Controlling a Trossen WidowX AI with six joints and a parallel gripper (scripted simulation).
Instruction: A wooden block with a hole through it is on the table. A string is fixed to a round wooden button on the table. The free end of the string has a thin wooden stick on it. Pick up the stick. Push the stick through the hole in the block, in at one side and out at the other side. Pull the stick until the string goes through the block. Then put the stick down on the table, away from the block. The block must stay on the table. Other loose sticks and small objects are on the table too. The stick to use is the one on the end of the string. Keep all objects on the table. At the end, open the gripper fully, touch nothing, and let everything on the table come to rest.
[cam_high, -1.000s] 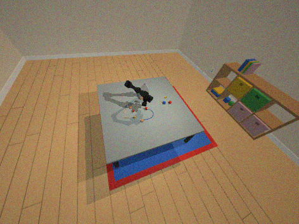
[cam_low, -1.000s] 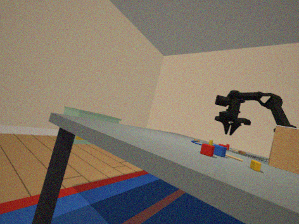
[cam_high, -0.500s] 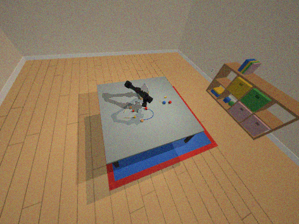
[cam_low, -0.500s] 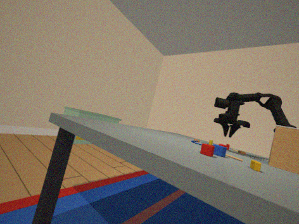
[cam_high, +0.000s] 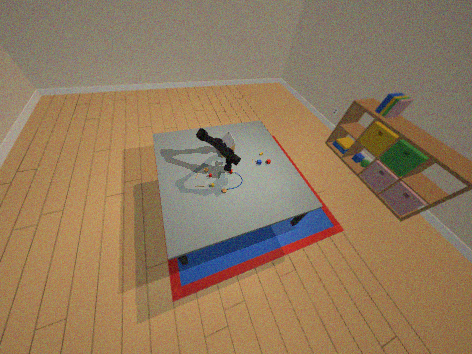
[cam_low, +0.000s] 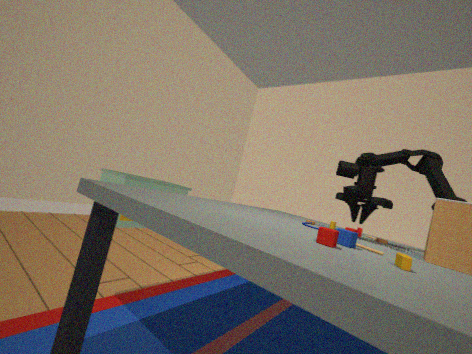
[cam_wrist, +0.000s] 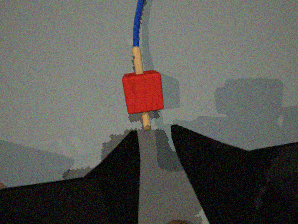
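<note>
My gripper (cam_high: 228, 169) (cam_low: 357, 222) (cam_wrist: 154, 133) is partly open and empty, low over the table. In the wrist view the pale stick (cam_wrist: 138, 60) points towards the space between the fingertips, its near end just short of them. A red cube (cam_wrist: 143, 92) covers the stick's middle; whether it rests on the stick is unclear. The blue string (cam_wrist: 137, 30) (cam_high: 242, 180) leaves the stick's far end and curves to the round button (cam_high: 224, 191). A large wooden block (cam_low: 451, 237) stands at the right in the exterior view; no hole shows.
On the grey table (cam_high: 200, 225) (cam_low: 240, 232) are a blue cube (cam_high: 259, 162) (cam_low: 347, 238), a red cube (cam_high: 268, 161) (cam_low: 327, 237) and a yellow one (cam_low: 403, 262). A loose stick (cam_high: 200, 186) and several small pieces lie left of the string.
</note>
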